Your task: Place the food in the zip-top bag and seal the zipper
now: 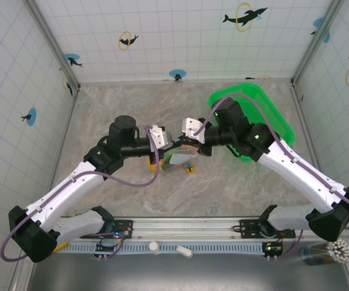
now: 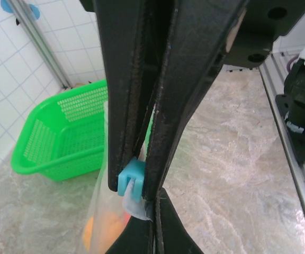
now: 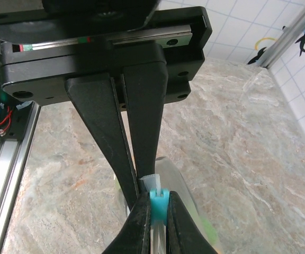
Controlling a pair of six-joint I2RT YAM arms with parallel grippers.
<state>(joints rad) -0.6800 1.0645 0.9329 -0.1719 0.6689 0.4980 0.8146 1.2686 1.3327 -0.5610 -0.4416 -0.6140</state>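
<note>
Left gripper [image 2: 133,186] is pinched fully closed on the zipper [image 3: 151,183], its fingertips just beside a small blue slider [image 3: 158,203] on that whitish strip. Right gripper [image 3: 140,181] is likewise clamped tight on the slider itself, so the two sets of black fingers almost touch nose to nose. Between them hangs the zip-top bag [image 1: 180,159], over the middle of the table. An orange piece of food [image 2: 104,228] shows through the clear plastic, blurred, with something greenish beside it.

Beneath lies a marbled beige-grey table [image 1: 223,194], and a tiny yellow bit [image 1: 191,169], too small to identify, rests near the bag. A bright green mesh basket [image 1: 270,108] sits at the far right corner, well apart from the bag. White tiled walls [image 1: 162,36] with dolphin stickers close in three sides, and a metal rail [image 1: 186,225] runs along the near edge.

The left arm [image 1: 71,182] and right arm [image 1: 295,167] both rise from that rail, elbows flared outward, forearms angling inward to meet at mid-table.

The zipper edge is uppermost, running roughly left to right from one gripper to the other, and the bag's body droops below it. Whether the bottom touches the table cannot be told.
</note>
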